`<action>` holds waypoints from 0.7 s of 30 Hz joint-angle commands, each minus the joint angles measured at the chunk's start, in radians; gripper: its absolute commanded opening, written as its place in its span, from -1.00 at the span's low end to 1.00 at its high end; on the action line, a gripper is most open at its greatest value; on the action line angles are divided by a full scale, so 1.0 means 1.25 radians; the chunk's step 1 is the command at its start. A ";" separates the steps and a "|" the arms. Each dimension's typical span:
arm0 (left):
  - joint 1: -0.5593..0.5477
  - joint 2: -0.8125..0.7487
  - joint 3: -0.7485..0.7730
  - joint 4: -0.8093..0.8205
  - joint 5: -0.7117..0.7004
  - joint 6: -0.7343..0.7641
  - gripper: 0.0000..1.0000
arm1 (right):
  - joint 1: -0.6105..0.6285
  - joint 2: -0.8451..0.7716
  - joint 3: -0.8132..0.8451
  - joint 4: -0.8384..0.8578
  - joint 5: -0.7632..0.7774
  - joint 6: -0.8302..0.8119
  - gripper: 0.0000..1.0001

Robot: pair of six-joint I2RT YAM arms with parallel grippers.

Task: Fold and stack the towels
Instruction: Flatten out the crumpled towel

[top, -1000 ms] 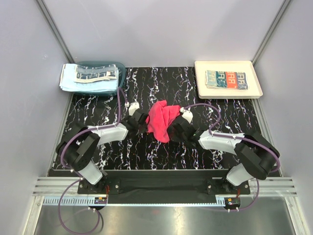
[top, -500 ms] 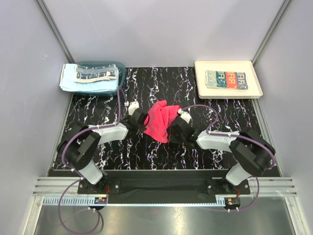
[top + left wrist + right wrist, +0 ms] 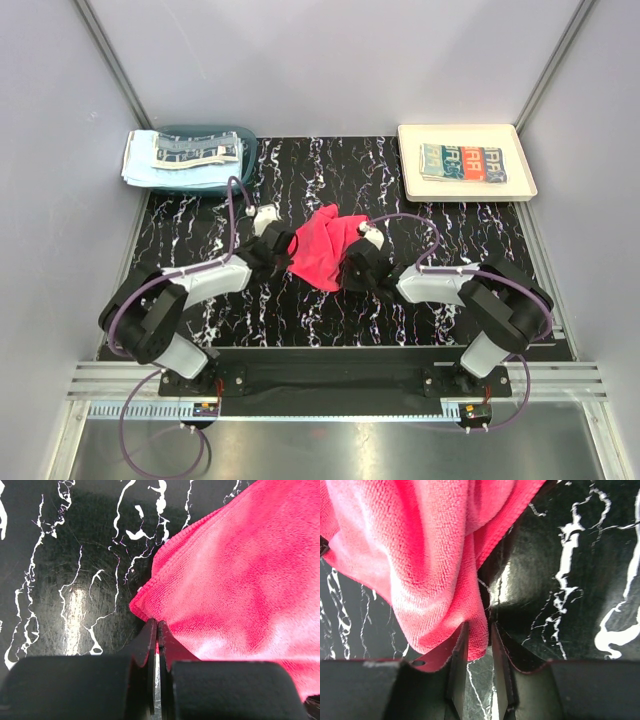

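Left hand (image 3: 157, 626) clamped on towel (image 3: 235, 580) corner; right hand (image 3: 479, 630) narrow round a fold, grip unclear. We reckon they take corners to spread it for folding.

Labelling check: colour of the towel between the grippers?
Plain red-pink towel; clearest in left wrist view.

A plain red-pink towel (image 3: 235, 580) is seen between the black left pincer (image 3: 157, 630) and the black right pincer (image 3: 480, 632). The worktop (image 3: 75, 555) beneath them is black, veined in white. Beyond the right pincer, folded towels (image 3: 463, 162) are banded teal and what seems orange-red, on a cream tray (image 3: 412, 188).
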 commanded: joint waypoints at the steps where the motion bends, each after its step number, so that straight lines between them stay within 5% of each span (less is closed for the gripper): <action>1: 0.003 -0.039 -0.013 0.010 -0.031 0.008 -1.00 | 0.008 0.003 0.004 0.022 -0.021 0.015 -0.37; 9: 0.005 -0.093 -0.017 -0.008 -0.015 0.019 -1.00 | 0.006 -0.037 0.009 0.000 -0.019 0.011 -0.95; 21: -0.042 -0.234 0.000 -0.099 0.026 0.027 -1.00 | 0.006 -0.289 0.140 -0.378 0.166 -0.130 -1.00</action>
